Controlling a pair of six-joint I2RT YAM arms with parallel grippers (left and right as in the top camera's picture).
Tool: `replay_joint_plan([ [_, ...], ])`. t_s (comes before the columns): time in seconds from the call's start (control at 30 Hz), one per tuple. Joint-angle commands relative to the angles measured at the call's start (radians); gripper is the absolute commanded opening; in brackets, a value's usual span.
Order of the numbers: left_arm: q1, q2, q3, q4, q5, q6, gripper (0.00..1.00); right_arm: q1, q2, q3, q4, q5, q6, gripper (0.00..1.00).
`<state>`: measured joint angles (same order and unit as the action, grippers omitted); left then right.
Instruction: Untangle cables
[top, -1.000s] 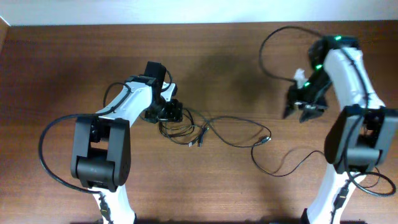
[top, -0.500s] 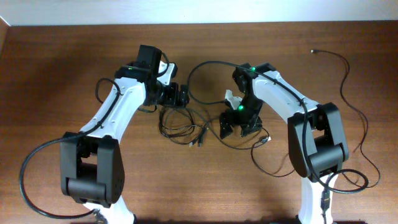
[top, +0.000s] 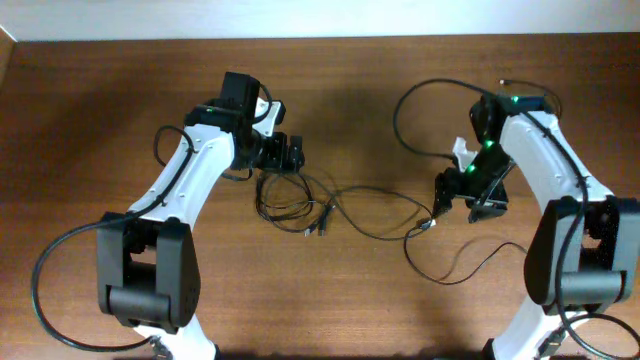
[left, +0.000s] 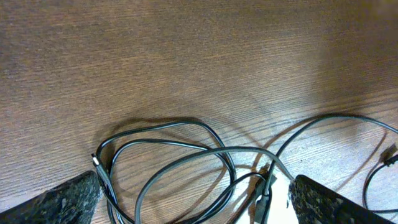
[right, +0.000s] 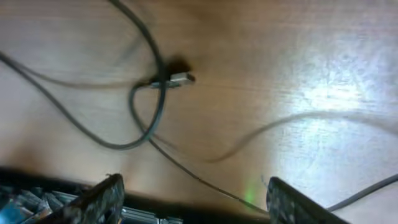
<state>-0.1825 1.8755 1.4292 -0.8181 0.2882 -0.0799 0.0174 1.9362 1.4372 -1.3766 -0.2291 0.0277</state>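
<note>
Wide open and empty, my right claw is lining up a grasp; next, close on the cable plug just ahead.

Thin black cables, slack and flat on the tabletop. Gathered left of centre in loose overlapping coils, with small silvery plug ends just beside them. One long strand trailing right in a shallow arc to another plug, then curling back.
</note>
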Motion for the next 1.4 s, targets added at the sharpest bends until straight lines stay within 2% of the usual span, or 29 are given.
replay_joint_plan([
  [0.0,0.004,-0.01,0.011,0.002,0.011,-0.002,0.99,0.004,-0.003,-0.083,0.055,0.028,0.015,0.69],
  [0.03,0.004,-0.01,0.011,0.002,0.011,-0.002,0.99,0.004,-0.004,-0.095,0.07,0.028,0.029,0.58],
  [0.23,0.004,-0.01,0.011,0.002,0.011,-0.002,0.99,0.014,-0.003,-0.178,0.183,0.016,0.098,0.44],
  [0.37,0.004,-0.01,0.011,0.002,0.011,-0.002,0.99,0.083,-0.003,-0.178,0.233,0.021,0.141,0.48],
  [0.5,0.004,-0.01,0.011,0.002,0.011,-0.002,0.99,0.175,-0.003,-0.178,0.285,0.168,0.279,0.55],
  [0.57,0.004,-0.01,0.011,0.002,0.011,-0.002,0.99,0.211,-0.003,-0.18,0.317,0.224,0.329,0.54],
  [0.67,0.004,-0.01,0.011,0.002,0.011,-0.002,0.99,0.232,-0.002,-0.188,0.345,0.249,0.33,0.53],
  [0.83,0.004,-0.01,0.011,0.002,0.011,-0.002,0.99,0.232,0.0,-0.195,0.299,0.264,0.399,0.54],
  [0.9,0.004,-0.01,0.011,0.002,0.011,-0.002,0.99,0.232,0.0,-0.209,0.329,0.246,0.401,0.44],
  [1.07,0.004,-0.01,0.011,0.002,0.011,-0.002,0.99,0.232,0.0,-0.269,0.394,0.174,0.439,0.42],
  [1.27,0.004,-0.01,0.011,0.002,0.011,-0.002,0.99,0.23,0.0,-0.283,0.416,0.238,0.453,0.19],
  [1.3,0.004,-0.01,0.011,0.002,0.011,-0.002,0.99,0.229,0.0,-0.282,0.417,0.274,0.452,0.12],
  [1.33,0.004,-0.01,0.011,0.002,0.011,-0.002,0.99,0.222,0.0,-0.281,0.413,0.294,0.452,0.1],
  [1.37,0.004,-0.01,0.011,0.002,0.011,-0.002,0.99,0.216,0.0,-0.28,0.408,0.288,0.452,0.13],
])
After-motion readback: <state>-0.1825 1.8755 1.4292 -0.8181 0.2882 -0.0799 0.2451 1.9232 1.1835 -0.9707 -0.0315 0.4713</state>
